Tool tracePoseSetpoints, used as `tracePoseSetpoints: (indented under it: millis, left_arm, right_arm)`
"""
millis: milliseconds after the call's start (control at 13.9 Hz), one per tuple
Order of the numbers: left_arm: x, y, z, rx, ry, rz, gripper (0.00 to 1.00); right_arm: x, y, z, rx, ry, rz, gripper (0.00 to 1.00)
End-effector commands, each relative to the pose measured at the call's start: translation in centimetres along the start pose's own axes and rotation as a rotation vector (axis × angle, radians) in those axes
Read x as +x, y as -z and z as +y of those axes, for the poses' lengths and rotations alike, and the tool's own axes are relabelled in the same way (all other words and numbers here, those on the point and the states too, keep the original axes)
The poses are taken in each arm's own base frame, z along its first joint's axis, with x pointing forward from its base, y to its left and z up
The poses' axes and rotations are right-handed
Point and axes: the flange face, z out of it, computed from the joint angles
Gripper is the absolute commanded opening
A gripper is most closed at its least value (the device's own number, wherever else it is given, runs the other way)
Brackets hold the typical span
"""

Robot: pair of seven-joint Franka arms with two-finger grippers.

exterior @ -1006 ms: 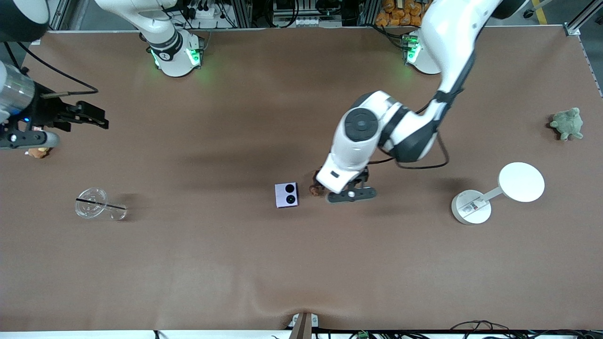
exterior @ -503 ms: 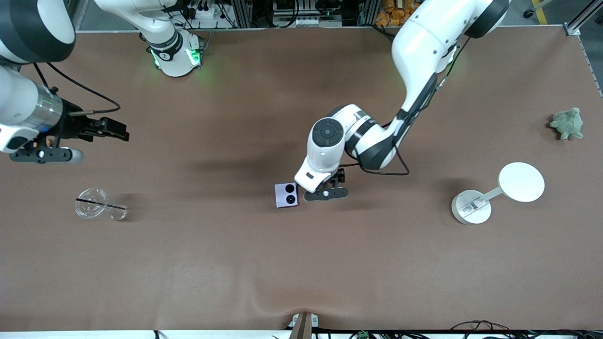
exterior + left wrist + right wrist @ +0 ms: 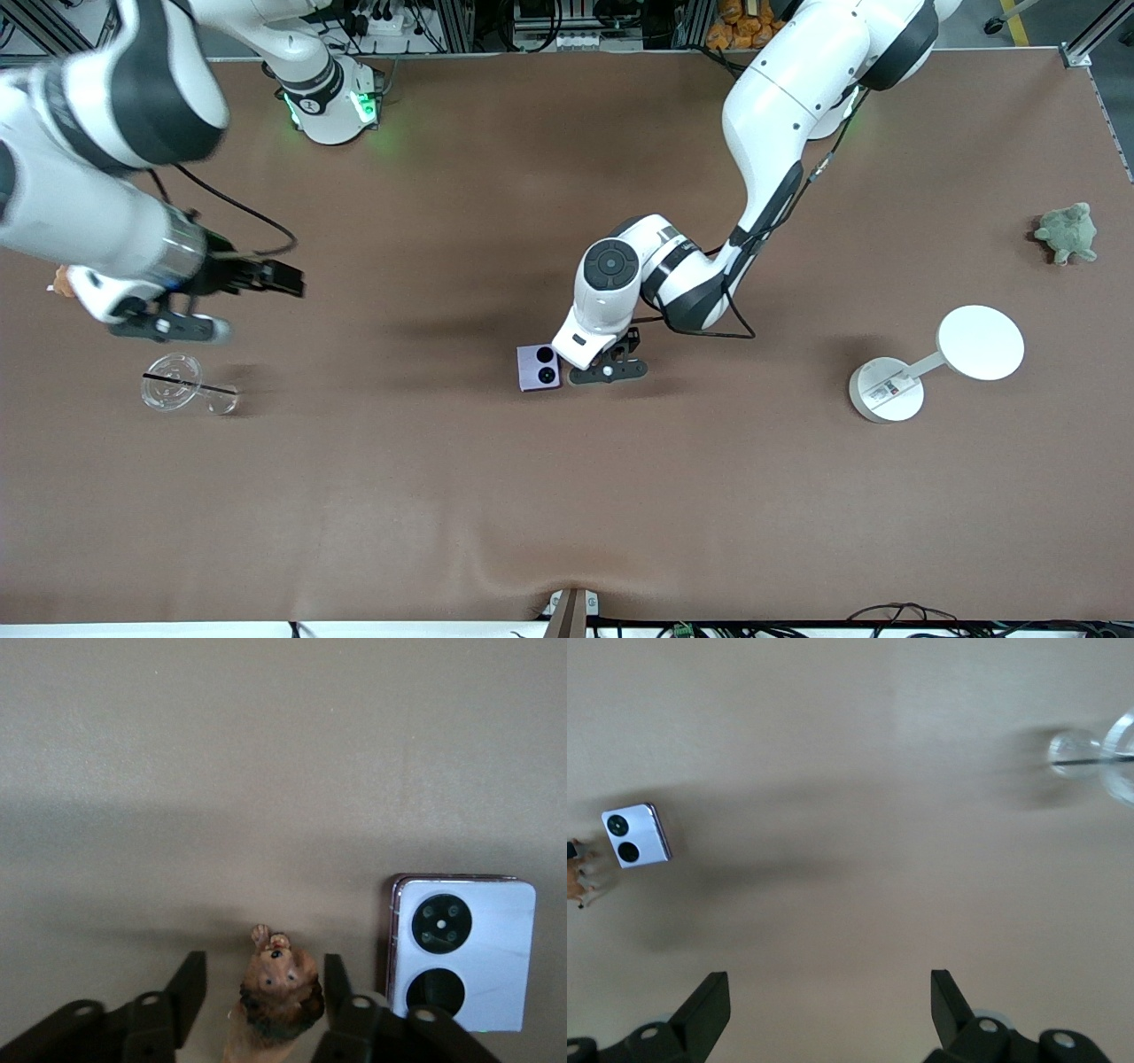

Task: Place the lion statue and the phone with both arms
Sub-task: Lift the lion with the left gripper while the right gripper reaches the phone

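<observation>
One brown tabletop (image 3: pixel 567 496), two arms over it.
Left arm: reaches from its base to mid-tabletop. Left claw (image 3: pixel 259 992) low, fingers (image 3: pixel 188 988) set either side of lion statue (image 3: pixel 276 992), small gap on each side, contact not certain.
Right arm: over its own end of tabletop. Right claw (image 3: pixel 830 1001) up in air, spread wide, nothing between fingers, over bare tabletop near clear plastic cup (image 3: pixel 186 385).
White round-based lamp stand (image 3: pixel 930 363): twd left arm's end.
Clear plastic cup: on its side, black straw across it.
Green plush turtle (image 3: pixel 1067 233): left arm's end, farther from front cam than lamp stand.
Phone (image 3: pixel 539 367): flat, mid-tabletop, two black cam circles up, just beside left claw, twd right arm's end.
Lion statue: beside phone, apart from it, hidden under left wrist in front view.
</observation>
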Motion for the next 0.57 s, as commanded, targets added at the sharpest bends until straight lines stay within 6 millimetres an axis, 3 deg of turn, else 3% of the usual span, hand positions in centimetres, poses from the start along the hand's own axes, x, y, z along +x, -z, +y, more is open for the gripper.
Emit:
tracePoseSetpoints:
  millis: [0,144,216,503]
  left_arm:
    - [1.0,0.7,-0.4,0.03,-0.013,0.049,0.0]
    - [2.2,2.1,-2.0,0.094,-0.018,0.056,0.0]
    - [3.0,4.1,-2.7,0.111,-0.032,0.06,0.0]
    - [7.9,10.8,-10.0,0.185,-0.128,0.023,0.0]
  right_arm:
    - [1.8,-3.4,-3.3,0.038,0.0,0.011,1.0]
    - [3.3,-6.8,-5.6,0.085,0.001,0.019,1.0]
    - [3.9,-8.5,-7.1,0.101,0.01,0.036,1.0]
    - [4.3,-16.2,-16.6,0.088,0.136,0.116,1.0]
